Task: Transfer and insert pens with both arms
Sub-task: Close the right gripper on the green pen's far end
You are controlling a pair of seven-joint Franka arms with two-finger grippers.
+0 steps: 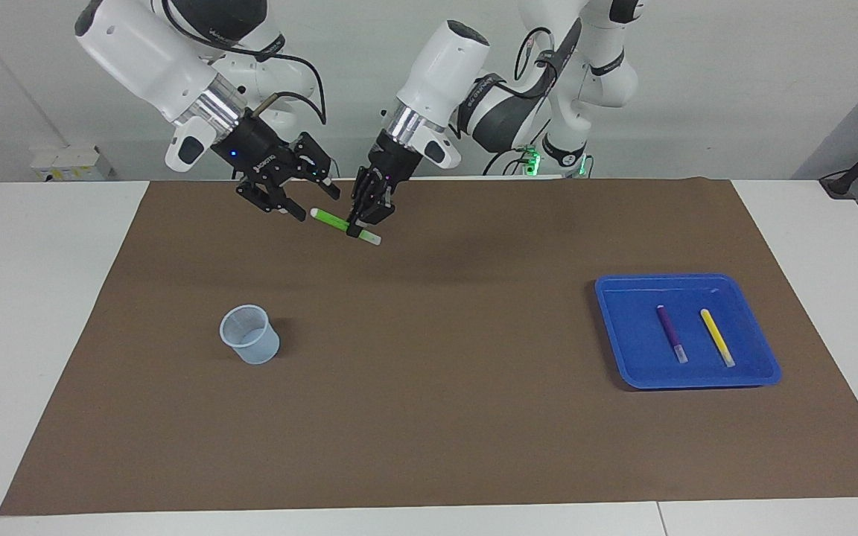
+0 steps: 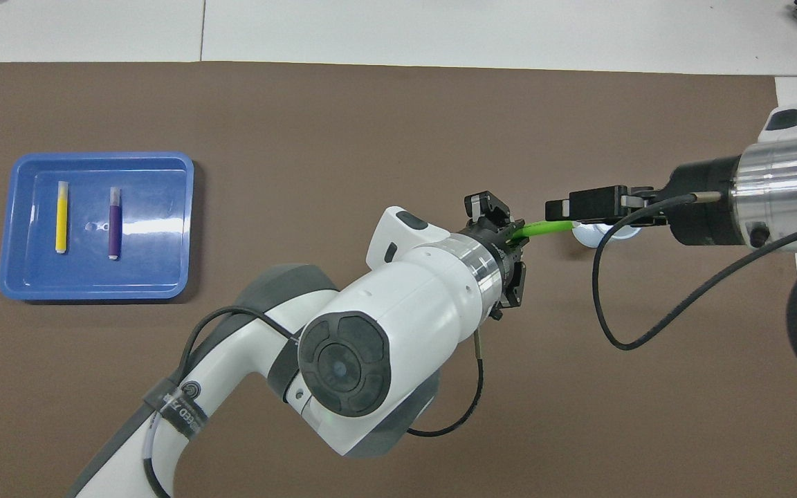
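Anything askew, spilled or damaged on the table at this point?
Nothing stands out. The cup stands upright, the purple pen and yellow pen lie side by side in the blue tray, and the left gripper grips the green pen mid-air, its end at the right gripper.

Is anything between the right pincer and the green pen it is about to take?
Nothing visible. The left pincer holds the green pen in the air with its green end at the right pincer; only bare mat lies below.
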